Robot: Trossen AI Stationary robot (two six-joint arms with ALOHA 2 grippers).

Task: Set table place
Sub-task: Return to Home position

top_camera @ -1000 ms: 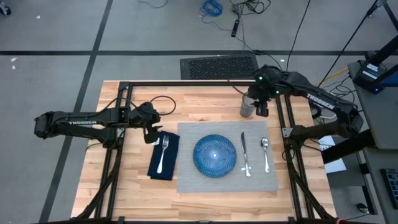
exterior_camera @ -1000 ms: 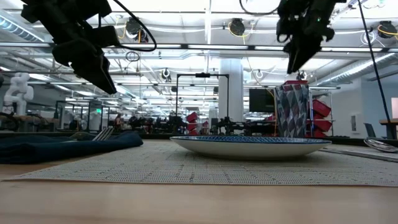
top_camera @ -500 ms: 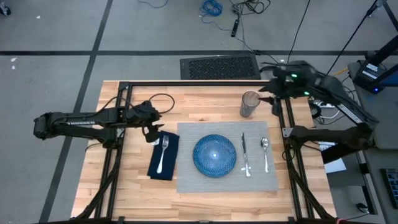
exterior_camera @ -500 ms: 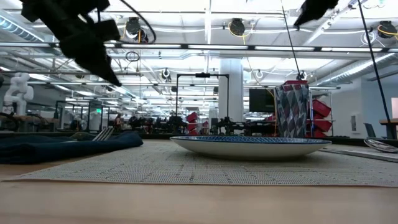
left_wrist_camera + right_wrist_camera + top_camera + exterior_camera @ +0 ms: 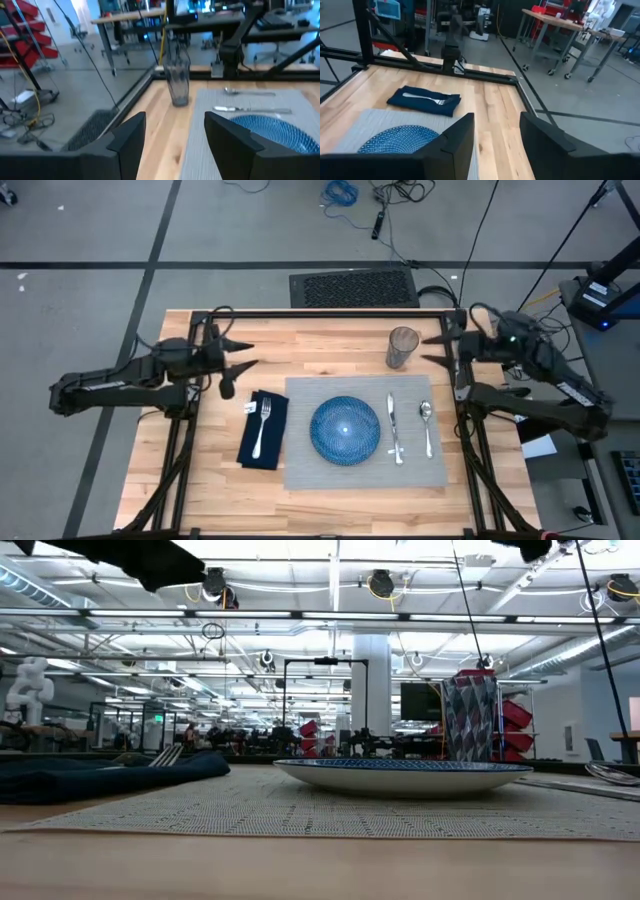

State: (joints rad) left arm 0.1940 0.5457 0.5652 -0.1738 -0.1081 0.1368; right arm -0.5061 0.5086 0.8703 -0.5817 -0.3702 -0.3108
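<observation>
Both arms pulled back to the edges; the setting looks complete.
The left gripper (image 5: 243, 355), fingers spread and empty, has swung away from the fork (image 5: 261, 425) on the navy napkin (image 5: 272, 452). On the table (image 5: 330, 340), the grey placemat (image 5: 300, 465) lies centred, bearing plate (image 5: 345, 428), knife (image 5: 394, 428) and spoon (image 5: 427, 425). The right gripper (image 5: 432, 350), also spread wide, has backed off the cup (image 5: 402, 348).

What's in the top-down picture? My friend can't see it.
A place set on a wooden table: blue plate, knife and spoon on a grey placemat, fork on a navy napkin beside it, cup beyond the knife. Left gripper and right gripper hover open at the sides.
</observation>
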